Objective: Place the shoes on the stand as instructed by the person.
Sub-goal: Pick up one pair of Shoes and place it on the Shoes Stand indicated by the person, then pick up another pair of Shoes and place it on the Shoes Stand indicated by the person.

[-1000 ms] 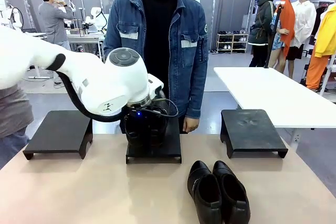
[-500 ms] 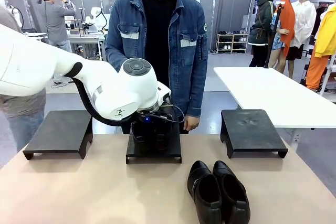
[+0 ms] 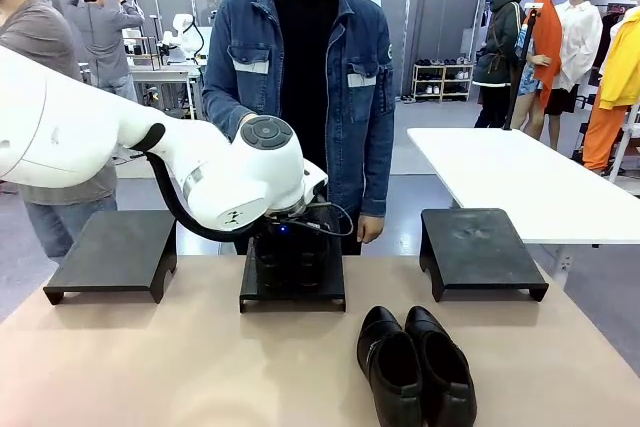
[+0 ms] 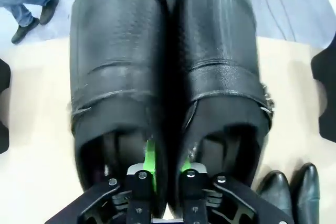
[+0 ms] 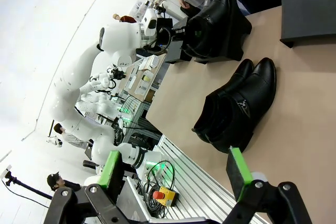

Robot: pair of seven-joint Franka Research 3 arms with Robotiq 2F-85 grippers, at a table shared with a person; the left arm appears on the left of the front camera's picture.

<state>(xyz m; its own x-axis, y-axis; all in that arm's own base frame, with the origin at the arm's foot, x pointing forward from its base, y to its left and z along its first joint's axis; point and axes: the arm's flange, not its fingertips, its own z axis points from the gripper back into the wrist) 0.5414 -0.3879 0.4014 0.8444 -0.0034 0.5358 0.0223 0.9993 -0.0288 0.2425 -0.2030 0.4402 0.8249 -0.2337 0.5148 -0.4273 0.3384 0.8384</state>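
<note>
Shoes: 1 pair [image 4: 121, 77] stands on the middle stand [image 3: 292, 299]; the other pair [image 3: 415, 367] waits on the table [image 3: 150, 367] nearer the robot.
Left claw [image 4: 168, 165]: 1 finger inside each shoe, inner walls between; pinching or loosened, cannot tell.
Right claw [image 5: 173, 156]: spread, empty.
Advice: open fully, then lift straight up so neither shoe tips.

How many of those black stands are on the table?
3. The left stand, the middle stand with a pair of shoes on it, and the right stand, all along the table's far edge. None seems hidden.
</note>
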